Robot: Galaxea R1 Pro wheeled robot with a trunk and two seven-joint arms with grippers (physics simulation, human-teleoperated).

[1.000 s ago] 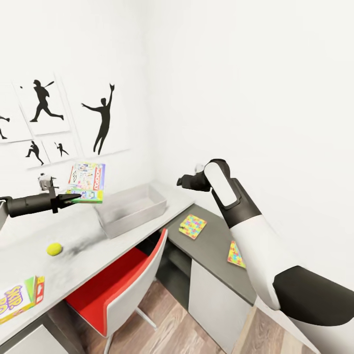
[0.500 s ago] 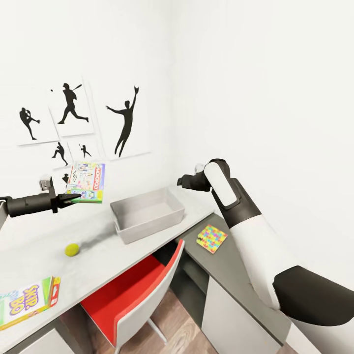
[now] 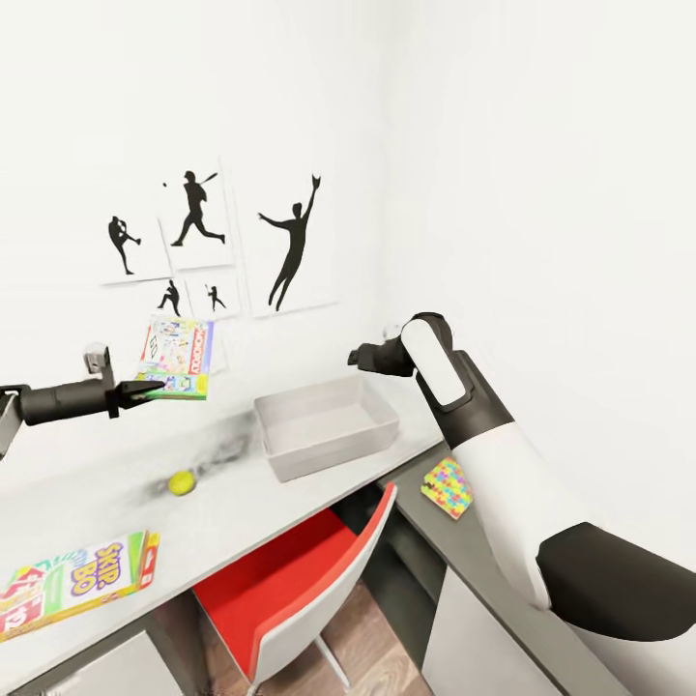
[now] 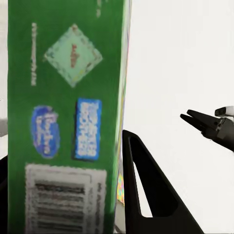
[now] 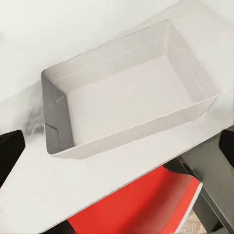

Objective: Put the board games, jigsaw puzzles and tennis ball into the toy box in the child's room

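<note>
Left gripper [image 3: 145, 389] is clamping the white board game [image 3: 177, 359] aloft, left of the toy box [image 3: 327, 426], for dropping in; right gripper [image 3: 356, 357], jaw state indiscernible.

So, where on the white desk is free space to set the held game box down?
The grey bin is empty inside. The desk is bare between the ball and the bin, and behind the ball toward the wall. The near edge by the Skip-Bo box is tighter.

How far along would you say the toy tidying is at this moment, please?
Nothing looks done yet: the toy box is empty. In hand: the left gripper holds a white board game above the table. Left on the table: the tennis ball, a yellow-red-green board game, and one puzzle on the lower grey section. Other toys are out of sight.
</note>
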